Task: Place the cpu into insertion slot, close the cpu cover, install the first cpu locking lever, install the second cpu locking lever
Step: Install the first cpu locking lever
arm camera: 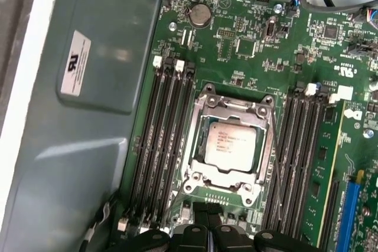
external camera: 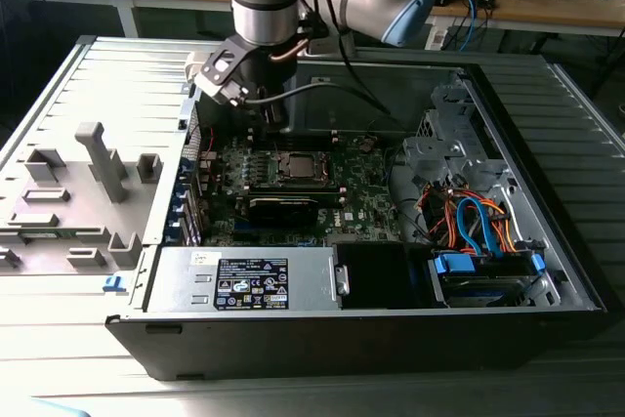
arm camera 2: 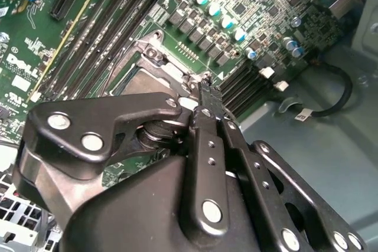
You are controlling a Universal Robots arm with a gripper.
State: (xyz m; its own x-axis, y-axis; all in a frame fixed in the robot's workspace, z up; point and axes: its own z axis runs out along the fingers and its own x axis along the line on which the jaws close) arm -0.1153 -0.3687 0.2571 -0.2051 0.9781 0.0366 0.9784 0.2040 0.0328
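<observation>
In the first wrist view the cpu [arm camera: 231,141], grey metal top up, lies in the insertion slot [arm camera: 196,185] on the green motherboard. The silver cpu cover [arm camera: 236,173] lies flat over it and frames the chip. A thin locking lever [arm camera: 275,163] runs along one side of the socket. My gripper [arm camera: 208,212] is shut, its black fingertips together at the socket's edge. In the second wrist view the gripper [arm camera 2: 204,88] tips down onto the slot's rim [arm camera 2: 155,56]. In the exterior view the gripper [external camera: 273,126] hangs just behind the slot [external camera: 299,165].
Black memory slots [arm camera: 165,140] flank the socket on both sides. A black card [external camera: 283,207] lies in front of it. The case wall [external camera: 371,75] stands close behind the arm. Bundled cables [external camera: 469,222] and a drive cage fill the exterior view's right. A grey power supply [external camera: 244,280] sits in front.
</observation>
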